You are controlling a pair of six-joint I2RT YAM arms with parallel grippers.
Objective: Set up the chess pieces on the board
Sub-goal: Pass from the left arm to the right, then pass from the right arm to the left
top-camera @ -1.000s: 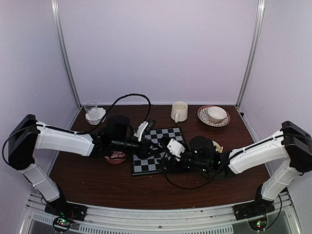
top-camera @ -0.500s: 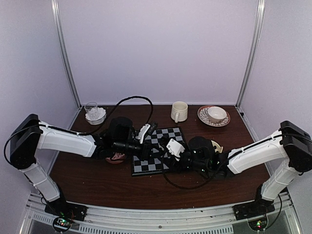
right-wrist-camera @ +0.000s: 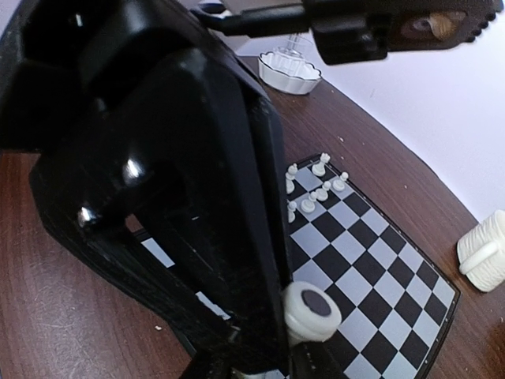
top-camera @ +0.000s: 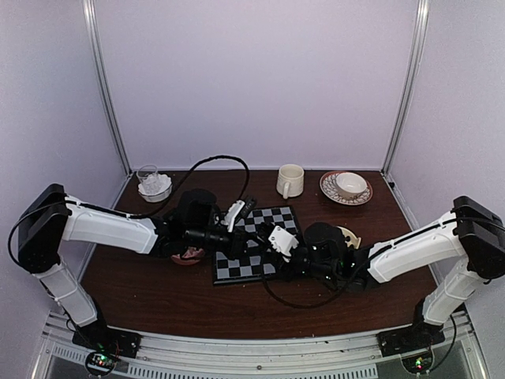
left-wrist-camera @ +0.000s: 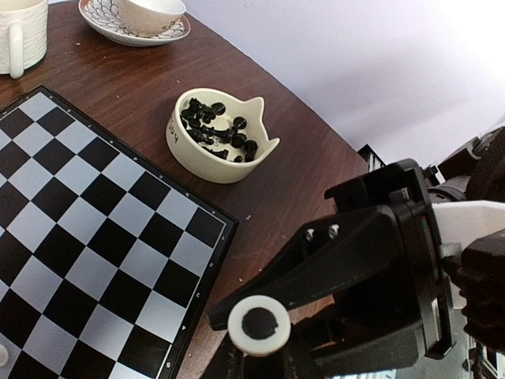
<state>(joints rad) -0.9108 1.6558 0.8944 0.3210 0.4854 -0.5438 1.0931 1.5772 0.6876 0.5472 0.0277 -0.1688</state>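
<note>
Right tool [top-camera: 273, 251] has edged left over the board [top-camera: 254, 237]. Neither its grip nor the left tool's [top-camera: 247, 207] is legible. A few white chess pieces [right-wrist-camera: 316, 186] stand at the far-left corner, so setup has barely begun.

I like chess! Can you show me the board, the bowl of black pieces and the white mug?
board [left-wrist-camera: 95, 237]: left wrist view, a bare square.
bowl [left-wrist-camera: 209, 164]: left wrist view, outer wall.
white mug [top-camera: 290, 181]: top view, its side.
</note>
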